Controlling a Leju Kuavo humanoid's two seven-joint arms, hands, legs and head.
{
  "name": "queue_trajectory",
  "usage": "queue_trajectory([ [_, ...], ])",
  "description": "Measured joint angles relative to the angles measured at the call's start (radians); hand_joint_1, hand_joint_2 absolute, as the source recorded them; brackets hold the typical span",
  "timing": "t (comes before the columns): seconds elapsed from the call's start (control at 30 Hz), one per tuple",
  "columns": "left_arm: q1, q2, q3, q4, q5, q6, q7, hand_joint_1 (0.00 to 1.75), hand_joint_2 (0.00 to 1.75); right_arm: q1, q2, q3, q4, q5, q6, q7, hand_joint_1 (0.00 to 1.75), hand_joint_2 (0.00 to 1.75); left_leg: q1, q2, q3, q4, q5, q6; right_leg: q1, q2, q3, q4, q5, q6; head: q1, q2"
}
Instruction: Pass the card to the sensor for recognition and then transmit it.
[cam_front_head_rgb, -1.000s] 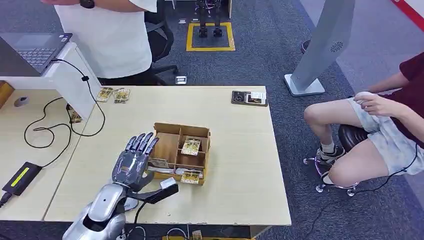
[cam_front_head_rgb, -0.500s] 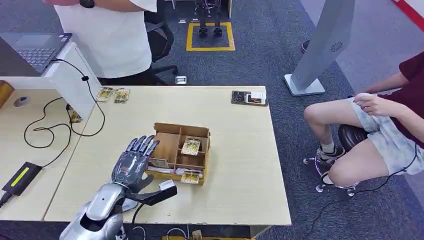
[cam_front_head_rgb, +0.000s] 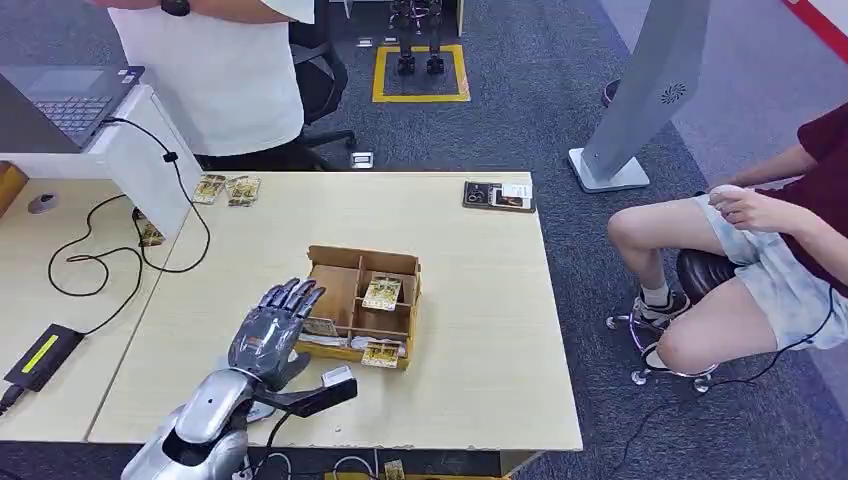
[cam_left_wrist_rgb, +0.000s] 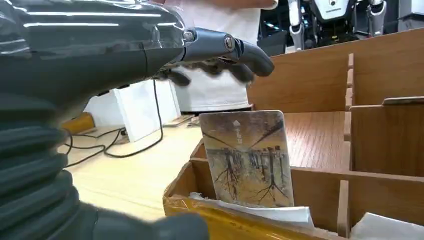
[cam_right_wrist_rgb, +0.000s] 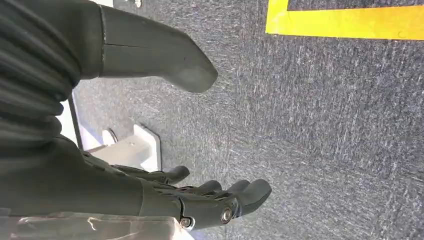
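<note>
A compartmented wooden box (cam_front_head_rgb: 341, 261) stands in the middle of the pale table (cam_front_head_rgb: 470, 330). A card printed with bare trees (cam_front_head_rgb: 320, 327) (cam_left_wrist_rgb: 247, 157) stands upright in its near-left compartment. My left hand (cam_front_head_rgb: 270, 330) hovers beside the box's left side with its fingers (cam_left_wrist_rgb: 220, 47) spread above and in front of the card, holding nothing. More cards (cam_front_head_rgb: 382, 292) lie in other compartments. A flat dark device (cam_front_head_rgb: 497, 196) with cards on it lies at the table's far right edge. My right hand (cam_right_wrist_rgb: 200, 197) hangs over the carpet, fingers loosely apart and empty.
A person in a white shirt (cam_front_head_rgb: 220, 70) stands at the table's far side; another person (cam_front_head_rgb: 760, 250) sits to the right. Black cables (cam_front_head_rgb: 100, 260), a black box (cam_front_head_rgb: 40, 355) and a laptop (cam_front_head_rgb: 70, 100) occupy the left desk. Loose cards (cam_front_head_rgb: 228, 188) lie far left.
My left hand has drawn slightly back toward the table's near edge and shifted a little toward the box. The card and box have not moved.
</note>
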Motion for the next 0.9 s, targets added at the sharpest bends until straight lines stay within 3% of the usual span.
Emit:
queue_trajectory([
  [0.9, 0.003, 0.002, -0.01, 0.0, 0.015, 0.007, 0.0, 1.75, 1.75, -0.004, 0.005, -0.01, -0.003, 0.027, -0.001, 0.002, 0.0, 1.75, 0.0, 0.0, 0.0, 0.0, 0.0, 0.0, 0.0, 0.0, 0.0, 0.0, 0.0, 0.0, 0.0, 0.0],
])
